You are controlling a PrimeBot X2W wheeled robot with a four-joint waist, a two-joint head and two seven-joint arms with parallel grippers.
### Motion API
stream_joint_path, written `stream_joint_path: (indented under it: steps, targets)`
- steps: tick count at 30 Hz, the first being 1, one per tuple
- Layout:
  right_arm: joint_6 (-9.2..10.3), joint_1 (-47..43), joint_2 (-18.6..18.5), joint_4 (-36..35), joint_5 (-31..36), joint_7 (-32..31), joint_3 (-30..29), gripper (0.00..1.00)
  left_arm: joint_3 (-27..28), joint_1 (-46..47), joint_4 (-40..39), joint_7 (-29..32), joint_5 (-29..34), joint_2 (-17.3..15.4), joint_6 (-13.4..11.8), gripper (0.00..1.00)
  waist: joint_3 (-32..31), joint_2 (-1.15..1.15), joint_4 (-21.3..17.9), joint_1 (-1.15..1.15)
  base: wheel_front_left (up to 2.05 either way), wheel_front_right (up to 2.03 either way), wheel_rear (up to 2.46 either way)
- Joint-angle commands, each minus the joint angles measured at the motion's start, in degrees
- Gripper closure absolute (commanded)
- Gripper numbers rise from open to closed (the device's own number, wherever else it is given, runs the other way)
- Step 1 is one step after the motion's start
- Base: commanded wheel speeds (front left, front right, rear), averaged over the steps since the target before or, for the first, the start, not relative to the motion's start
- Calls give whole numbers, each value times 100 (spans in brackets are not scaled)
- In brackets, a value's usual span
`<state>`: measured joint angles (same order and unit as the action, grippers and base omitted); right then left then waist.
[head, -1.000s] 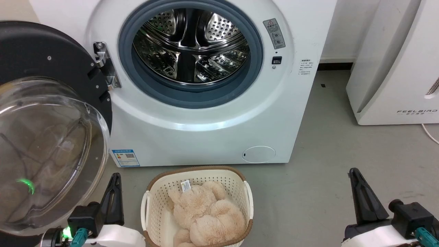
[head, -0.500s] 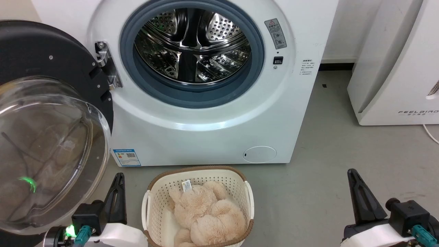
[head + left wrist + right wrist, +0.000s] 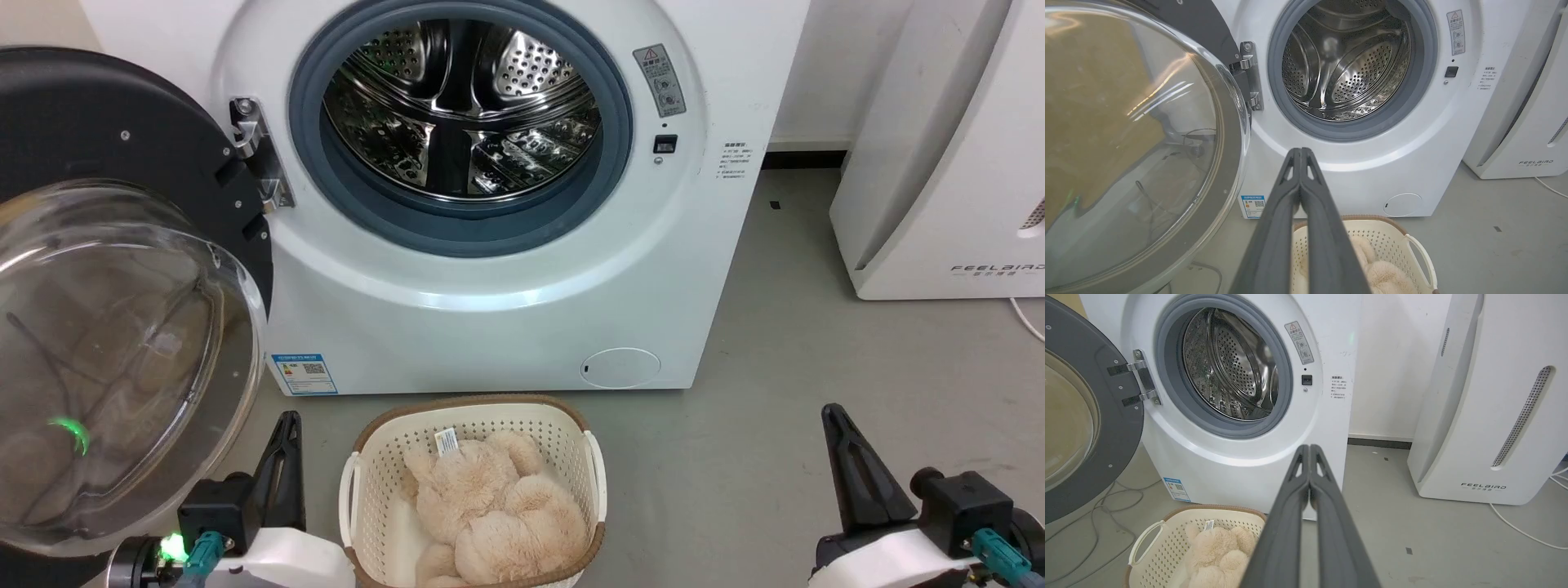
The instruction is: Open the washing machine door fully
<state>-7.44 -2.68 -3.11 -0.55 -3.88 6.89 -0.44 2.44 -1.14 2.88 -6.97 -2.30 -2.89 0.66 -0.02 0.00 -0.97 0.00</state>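
You have the washing machine door (image 3: 122, 310) swung right out on its hinge (image 3: 257, 155) to the left of the washing machine (image 3: 490, 302), its inner face and bulging glass bowl turned toward you and the mouth of the drum (image 3: 461, 106) wholly uncovered. I judge the task done or all but done: the door stands well past square to the front. You cannot tell from these views whether the hinge has any travel left, so at most a last outward nudge on the rim is wanting. Neither arm touches the door. Your left gripper (image 3: 286, 429) sits low at the lower left of the head view, just beside the door's lower edge, fingers pointing up; the left wrist view shows its two fingers pressed together with nothing between them, aimed at the machine's front below the drum mouth. Your right gripper (image 3: 837, 420) sits low at the lower right over bare floor, well apart from the machine, its fingers likewise together on nothing and pointing toward the machine's right side. Between them a basket (image 3: 359, 474) holding a plush toy (image 3: 490, 506) stands on the floor just in front of the machine, so mind it if you reach in again
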Motion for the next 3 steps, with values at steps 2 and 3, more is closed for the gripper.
stream_joint_path:
  steps: [2, 3]
  targets:
    - [-3, 112, 13, 12, 75, -49, 14, 100, -20, 60, -50, 48, 54, -2, -22, 100, 0, 0, 5, 0, 0, 0, 0]
    - [-3, 115, 14, 13, 81, -61, 15, 100, -24, 61, -55, 60, 57, -2, -23, 100, 0, 0, 7, 0, 0, 0, 0]
